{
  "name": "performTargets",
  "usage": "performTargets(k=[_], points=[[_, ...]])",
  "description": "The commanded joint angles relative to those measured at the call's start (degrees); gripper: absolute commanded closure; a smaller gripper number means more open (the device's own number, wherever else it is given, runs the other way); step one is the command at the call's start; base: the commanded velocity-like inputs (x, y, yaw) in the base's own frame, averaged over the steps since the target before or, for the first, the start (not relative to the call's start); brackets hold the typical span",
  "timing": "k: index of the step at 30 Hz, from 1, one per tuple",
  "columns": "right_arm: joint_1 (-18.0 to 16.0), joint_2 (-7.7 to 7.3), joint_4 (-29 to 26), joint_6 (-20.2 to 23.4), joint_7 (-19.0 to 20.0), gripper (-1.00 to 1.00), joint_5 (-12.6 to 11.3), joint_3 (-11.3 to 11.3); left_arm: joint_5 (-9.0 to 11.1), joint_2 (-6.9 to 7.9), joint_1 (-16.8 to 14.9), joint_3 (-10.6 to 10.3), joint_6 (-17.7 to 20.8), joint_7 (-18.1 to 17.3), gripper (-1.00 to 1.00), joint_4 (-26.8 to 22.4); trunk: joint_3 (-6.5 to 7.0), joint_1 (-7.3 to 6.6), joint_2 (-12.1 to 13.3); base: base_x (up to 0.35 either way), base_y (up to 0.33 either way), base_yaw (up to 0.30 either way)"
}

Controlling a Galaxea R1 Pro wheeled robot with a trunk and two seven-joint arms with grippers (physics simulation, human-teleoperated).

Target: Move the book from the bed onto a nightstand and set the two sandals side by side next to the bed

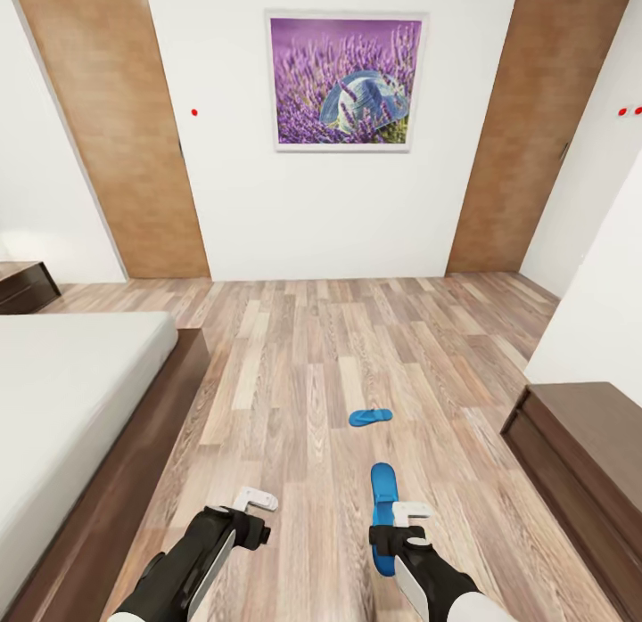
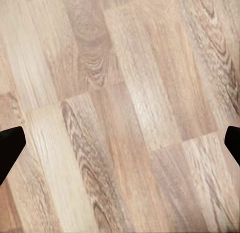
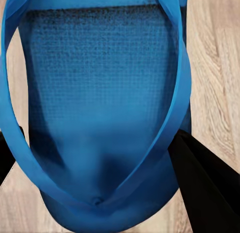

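**Right end effector holding a blue sandal above the bedroom floor**

Nearest the robot, the left end effector (image 1: 254, 500) hangs above bare wood-plank floor (image 1: 303, 355); in the left wrist view its dark fingertips (image 2: 10, 148) stand wide apart at the picture's edges with only planks between them, so it is released. The right end effector (image 1: 406, 515) holds the near sandal (image 1: 383, 515) up off the floor, lengthwise along the planks. In the right wrist view that sandal (image 3: 100, 108) shows its straps and textured footbed, with dark fingers (image 3: 205, 183) on either side.

Farther out, the second sandal (image 1: 370, 417) lies crosswise, apart from the first, in the open middle of the floor.

The bed (image 1: 62, 399) runs along the left side, a nightstand (image 1: 22, 283) beyond its far corner. On the far wall hangs a lavender picture (image 1: 346, 80) between two wooden doors (image 1: 120, 132).
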Motion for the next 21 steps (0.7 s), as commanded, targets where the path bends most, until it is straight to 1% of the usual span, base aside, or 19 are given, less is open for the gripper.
performTargets(k=[1,13,21], points=[[0.0,0.01,-0.1,0.3,-0.2,1.00,-0.1,0.0,0.0,0.01,0.0,0.0,0.3,0.0,-1.00,-0.1,-0.05,0.03,0.0,0.340,0.002,0.000],[0.0,0.07,-0.1,0.1,-0.2,1.00,-0.1,0.1,0.0,0.01,0.0,0.0,0.3,0.0,-1.00,0.0,-0.05,0.03,0.0,0.336,0.001,0.000],[0.0,0.01,-0.1,0.1,-0.2,1.00,-0.1,0.1,0.0,0.01,0.0,0.0,0.3,0.0,-1.00,0.0,-0.05,0.03,0.0,0.259,0.057,0.000]])
